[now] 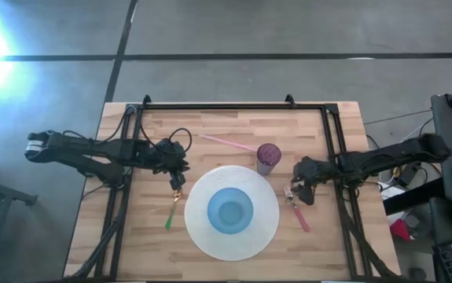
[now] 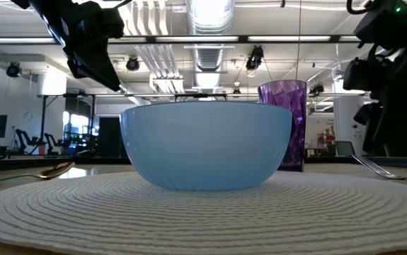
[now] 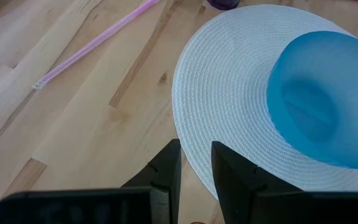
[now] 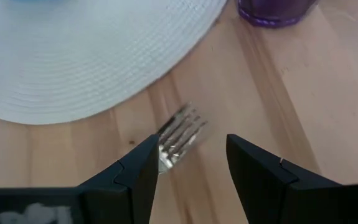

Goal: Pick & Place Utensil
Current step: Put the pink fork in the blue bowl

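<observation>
High view, left to right: left gripper (image 1: 178,181) hovering well above the bowl end of a green-handled spoon (image 1: 171,211), fingers (image 3: 166,168) drawn near together with only a narrow gap and nothing seen between them; spoon lying on the wooden table (image 1: 131,236) well below the fingertips, beside the edge of the white woven placemat (image 1: 202,236), handle trailing away from the fingers. Further right, blue bowl (image 1: 231,211) centred on the mat, pink straw (image 1: 227,142) and purple cup (image 1: 269,157) beyond it. Right gripper (image 1: 299,189) poised over the tines of a pink-handled fork (image 1: 298,211), fingers (image 4: 135,171) partly open, empty, fork head (image 4: 179,135) sitting just ahead of the gap and slightly toward one finger. Possible trouble, judged from this: a closing pinch landing off-centre on the tines and flicking the fork sideways, or sliding over thin flat metal without lifting it; on the left, narrow fingers pressing onto the spoon bowl instead of straddling it, tipping the handle up. Spoon itself absent from the left wrist view, hidden under the fingers; fork handle cut off in the right wrist view; contact between either gripper and its utensil impossible to confirm; intended destination for the utensils not apparent.
</observation>
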Tool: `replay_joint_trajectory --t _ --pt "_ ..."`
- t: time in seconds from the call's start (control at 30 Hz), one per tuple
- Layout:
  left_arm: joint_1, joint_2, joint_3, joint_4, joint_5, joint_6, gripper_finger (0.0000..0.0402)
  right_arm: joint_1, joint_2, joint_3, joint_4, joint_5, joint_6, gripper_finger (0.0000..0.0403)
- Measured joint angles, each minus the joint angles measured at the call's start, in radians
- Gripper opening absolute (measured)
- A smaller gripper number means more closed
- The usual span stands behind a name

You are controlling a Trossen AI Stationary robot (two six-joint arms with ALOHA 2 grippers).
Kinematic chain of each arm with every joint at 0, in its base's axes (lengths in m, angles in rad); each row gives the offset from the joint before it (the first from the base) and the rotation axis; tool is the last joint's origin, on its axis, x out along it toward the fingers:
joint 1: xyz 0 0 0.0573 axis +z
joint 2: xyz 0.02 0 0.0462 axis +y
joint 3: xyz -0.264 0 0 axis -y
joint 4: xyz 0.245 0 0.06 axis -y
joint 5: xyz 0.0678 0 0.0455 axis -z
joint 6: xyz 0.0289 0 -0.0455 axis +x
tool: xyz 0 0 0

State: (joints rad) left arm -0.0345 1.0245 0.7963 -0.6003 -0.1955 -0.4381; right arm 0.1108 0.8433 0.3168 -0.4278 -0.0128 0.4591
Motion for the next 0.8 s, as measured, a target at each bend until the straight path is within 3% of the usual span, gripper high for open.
replay_joint_trajectory --t 0.8 --pt "0.000 0.000 0.000 0.001 0.000 0.000 0.0081 -0.001 0.160 -0.008 0.133 0.016 -0.037 0.0183"
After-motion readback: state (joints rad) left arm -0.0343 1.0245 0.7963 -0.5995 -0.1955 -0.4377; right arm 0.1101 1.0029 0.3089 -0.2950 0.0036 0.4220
